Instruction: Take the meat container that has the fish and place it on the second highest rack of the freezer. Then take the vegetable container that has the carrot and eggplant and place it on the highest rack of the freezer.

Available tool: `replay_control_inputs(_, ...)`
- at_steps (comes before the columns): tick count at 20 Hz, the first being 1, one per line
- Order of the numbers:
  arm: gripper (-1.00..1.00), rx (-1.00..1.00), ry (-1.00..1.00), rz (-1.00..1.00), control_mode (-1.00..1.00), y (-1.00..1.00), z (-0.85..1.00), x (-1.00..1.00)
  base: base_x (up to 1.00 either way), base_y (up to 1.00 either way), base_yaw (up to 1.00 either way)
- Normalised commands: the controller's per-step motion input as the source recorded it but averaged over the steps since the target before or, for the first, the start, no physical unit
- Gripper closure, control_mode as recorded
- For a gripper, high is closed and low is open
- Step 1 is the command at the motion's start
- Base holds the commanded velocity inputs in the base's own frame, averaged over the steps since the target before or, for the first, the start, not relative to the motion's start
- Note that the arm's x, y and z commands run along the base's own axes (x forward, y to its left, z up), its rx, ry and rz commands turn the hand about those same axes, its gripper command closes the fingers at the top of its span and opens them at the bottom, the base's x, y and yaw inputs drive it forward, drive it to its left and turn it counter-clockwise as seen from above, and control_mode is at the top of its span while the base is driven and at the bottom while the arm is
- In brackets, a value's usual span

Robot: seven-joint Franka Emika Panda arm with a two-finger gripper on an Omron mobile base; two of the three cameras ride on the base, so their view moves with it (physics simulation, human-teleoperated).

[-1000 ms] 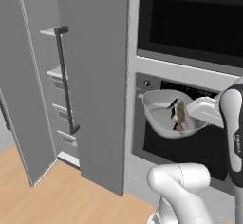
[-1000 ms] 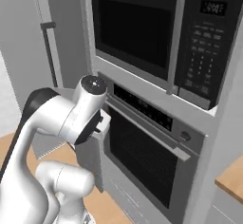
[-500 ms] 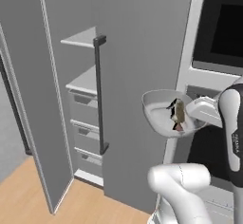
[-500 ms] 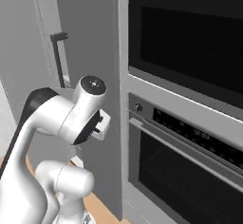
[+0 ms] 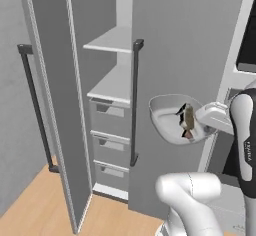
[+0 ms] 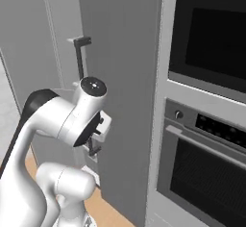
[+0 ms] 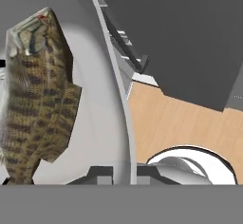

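A white meat container [image 5: 169, 121] hangs in front of the closed grey door, with the mottled brown fish [image 5: 189, 119] lying in it. My gripper [image 5: 208, 117] is shut on its right rim. In the hand view the fish [image 7: 37, 91] lies along the left of the container [image 7: 100, 105], whose rim runs down between my gripper's [image 7: 129, 172] fingertips. To the left stands the open freezer [image 5: 123, 4]. Its highest rack [image 5: 111, 41] and the second rack [image 5: 114, 84] are both bare, and the container hangs lower than they do, to their right. The carrot and eggplant are out of view.
The open freezer door [image 5: 64, 105] swings out at left, with a dark bar handle [image 5: 33, 105] behind it. Grey drawers [image 5: 111, 130] stack under the racks. A closed grey door with a bar handle [image 5: 134, 100] stands beside the container. The oven column [image 6: 206, 125] is at right. The floor [image 5: 45, 205] is wooden.
The whole picture has shifted: the base has driven left, from the oven column to the open freezer. The container with the fish has stayed in my gripper throughout.
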Motion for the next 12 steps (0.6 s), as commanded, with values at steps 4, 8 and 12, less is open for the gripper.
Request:
replay_control_inputs(4, 1.00, 0.00, 0.00, 0.00, 1.00, 0.00, 0.00, 0.00, 0.15, 0.43, -0.25)
replay_control_inputs(8, 1.00, 0.00, 0.00, 0.00, 1.00, 0.00, 0.00, 0.00, 0.16, 0.25, -0.17)
replay_control_inputs(12, 1.00, 0.00, 0.00, 0.00, 1.00, 0.00, 0.00, 0.00, 0.27, 0.50, -0.22)
